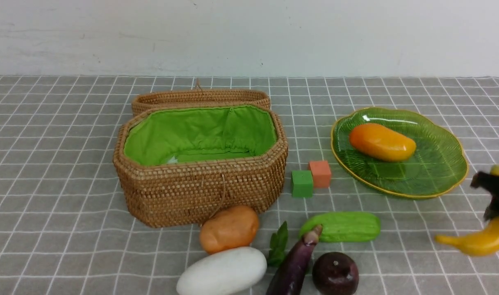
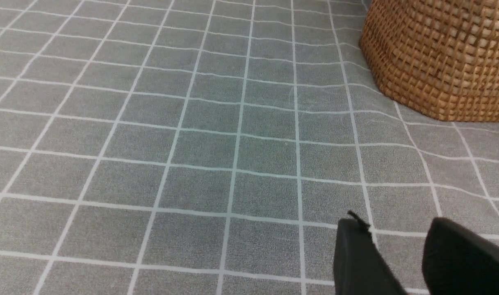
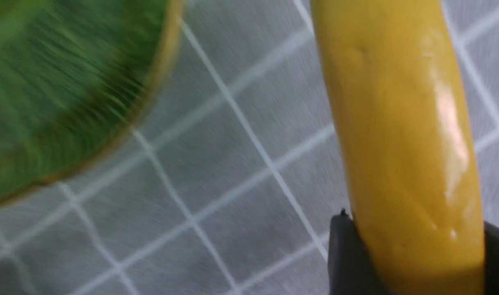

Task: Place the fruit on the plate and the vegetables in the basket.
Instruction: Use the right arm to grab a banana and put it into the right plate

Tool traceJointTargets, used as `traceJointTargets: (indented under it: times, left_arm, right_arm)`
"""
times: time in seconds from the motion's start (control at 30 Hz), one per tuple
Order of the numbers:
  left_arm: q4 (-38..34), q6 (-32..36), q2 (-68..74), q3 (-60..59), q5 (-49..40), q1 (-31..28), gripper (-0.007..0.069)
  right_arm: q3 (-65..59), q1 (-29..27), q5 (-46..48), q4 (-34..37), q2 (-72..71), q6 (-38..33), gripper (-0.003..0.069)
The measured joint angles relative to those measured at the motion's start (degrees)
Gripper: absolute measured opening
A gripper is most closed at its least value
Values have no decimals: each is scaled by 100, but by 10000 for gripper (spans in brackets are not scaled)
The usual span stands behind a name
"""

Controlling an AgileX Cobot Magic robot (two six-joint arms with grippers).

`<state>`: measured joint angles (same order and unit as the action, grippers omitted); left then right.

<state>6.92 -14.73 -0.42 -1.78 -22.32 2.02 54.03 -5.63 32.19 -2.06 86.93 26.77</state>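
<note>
My right gripper point(image 3: 417, 229) is shut on the yellow banana point(image 3: 397, 123), just beside the green plate point(image 3: 48, 82). In the front view the right gripper point(image 1: 495, 196) and banana point(image 1: 479, 239) are at the right edge, near the plate point(image 1: 438, 172), which holds the mango point(image 1: 381, 142). The open basket point(image 1: 200, 180) stands left of centre. In front of it lie the potato point(image 1: 228, 228), white gourd point(image 1: 222, 272), leaf sprig point(image 1: 279, 243), eggplant point(image 1: 294, 268), cucumber point(image 1: 343, 226) and dark purple fruit point(image 1: 335, 273). My left gripper point(image 2: 397, 229) is open over bare cloth, with the basket point(image 2: 438, 57) beyond it.
A green cube point(image 1: 301, 183) and an orange cube point(image 1: 320, 173) sit between basket and plate. The basket's lid point(image 1: 200, 97) lies folded back behind it. A grey checked cloth covers the table, and a white wall stands at the back.
</note>
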Motion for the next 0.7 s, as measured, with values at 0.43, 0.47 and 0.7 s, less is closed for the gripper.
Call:
traceJointTargets:
  times: [0.43, 0.47, 0.7]
  left_arm:
    - [0, 0, 0, 0, 0, 0, 239]
    - [0, 0, 0, 0, 0, 0, 239]
    - [0, 0, 0, 0, 0, 0, 239]
  right_arm:
    - [3090, 0, 355, 1722, 2229, -1723, 313]
    - [3090, 0, 374, 1797, 2404, -1723, 315]
    - [3115, 0, 465, 2061, 2709, -1725, 602]
